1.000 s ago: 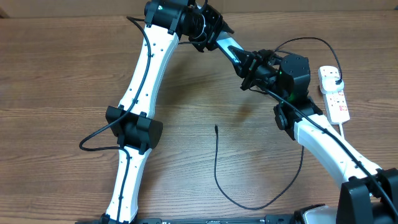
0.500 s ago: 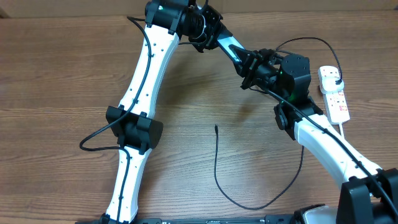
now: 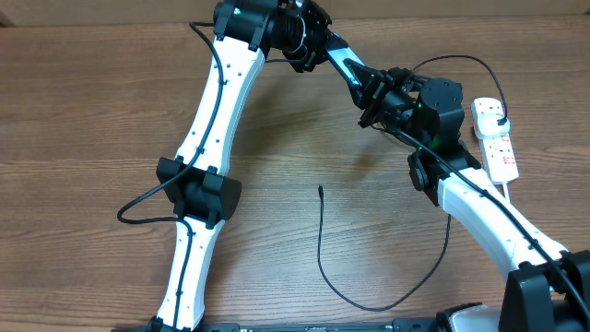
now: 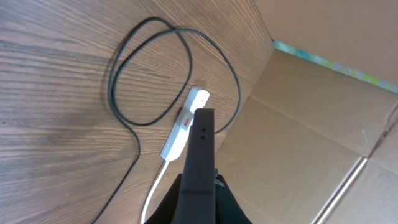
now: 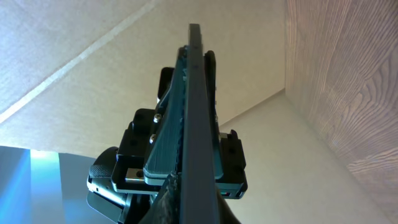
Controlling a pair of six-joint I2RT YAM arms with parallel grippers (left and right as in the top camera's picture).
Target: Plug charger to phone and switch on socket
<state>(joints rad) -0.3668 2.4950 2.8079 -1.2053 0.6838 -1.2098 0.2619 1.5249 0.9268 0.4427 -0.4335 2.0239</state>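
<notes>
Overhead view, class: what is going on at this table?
The phone is held above the table, the left gripper shut on one end and the right gripper on the other. The charger cable lies loose on the table, its tip not plugged in. The power strip sits beside the right arm.

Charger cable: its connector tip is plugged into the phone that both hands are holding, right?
No. The overhead view shows the charger cable with its connector tip lying loose on the table, apart from the phone. The left hand and right hand do both hold the phone.
</notes>
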